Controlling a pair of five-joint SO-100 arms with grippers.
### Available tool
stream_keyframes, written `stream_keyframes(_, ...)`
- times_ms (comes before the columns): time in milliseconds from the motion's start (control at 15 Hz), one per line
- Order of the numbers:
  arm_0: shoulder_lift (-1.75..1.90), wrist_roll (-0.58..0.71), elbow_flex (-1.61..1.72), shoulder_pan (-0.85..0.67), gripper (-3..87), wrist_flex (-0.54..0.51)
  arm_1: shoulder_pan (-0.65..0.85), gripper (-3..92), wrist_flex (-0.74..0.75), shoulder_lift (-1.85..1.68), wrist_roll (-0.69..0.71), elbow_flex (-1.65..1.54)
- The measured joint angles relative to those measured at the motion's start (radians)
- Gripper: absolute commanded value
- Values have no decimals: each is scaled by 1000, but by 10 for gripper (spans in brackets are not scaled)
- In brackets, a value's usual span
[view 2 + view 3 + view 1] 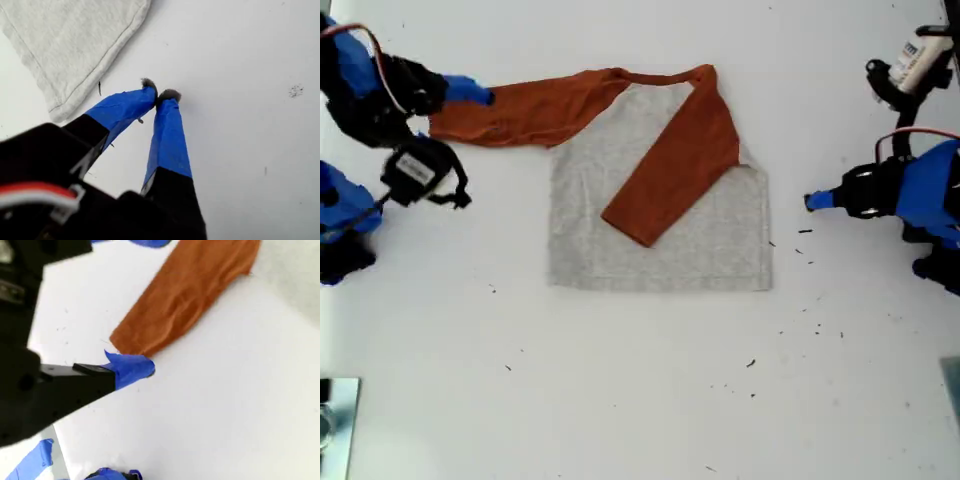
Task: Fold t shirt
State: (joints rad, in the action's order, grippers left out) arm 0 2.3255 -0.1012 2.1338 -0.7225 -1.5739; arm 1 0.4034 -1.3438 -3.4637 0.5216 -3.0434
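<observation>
White tabletop [640,400] under even light, scattered with small dark specks [751,363]

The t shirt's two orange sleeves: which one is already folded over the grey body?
The sleeve on the exterior view's right, lying diagonally across the grey body. The other sleeve stretches out flat on the table toward that view's left.

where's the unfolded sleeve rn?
The unfolded sleeve lies flat toward the exterior view's left, its cuff beside my second tool, while the other sleeve is folded across the grey body.
</observation>
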Motion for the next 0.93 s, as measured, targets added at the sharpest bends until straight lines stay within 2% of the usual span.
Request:
stream_keyframes(67,-14,43,8,-100,445,2,2,35,0,-3,0,0)
stream_keyframes(200,-83,100,28,-262,413,8,2,35,0,-3,0,0)
stream_keyframes(333,-124,207,91,-436,396,80,-5,35,0,-3,0,0)
stream_keyframes(400,-144,238,132,-479,386,156,-5,35,0,-3,0,0)
stream_keyframes(533,-215,258,250,-494,314,311,-6,35,0,-3,6,0)
stream_keyframes(600,-290,264,285,-502,239,411,-9,35,0,-3,6,0)
stream_keyframes(733,-399,293,291,-499,73,523,-12,35,0,-3,6,0)
stream_keyframes(800,-411,299,291,-499,-1,572,-17,35,0,-3,6,0)
stream_keyframes(933,-311,302,291,-499,-1,560,-15,35,0,-3,6,0)
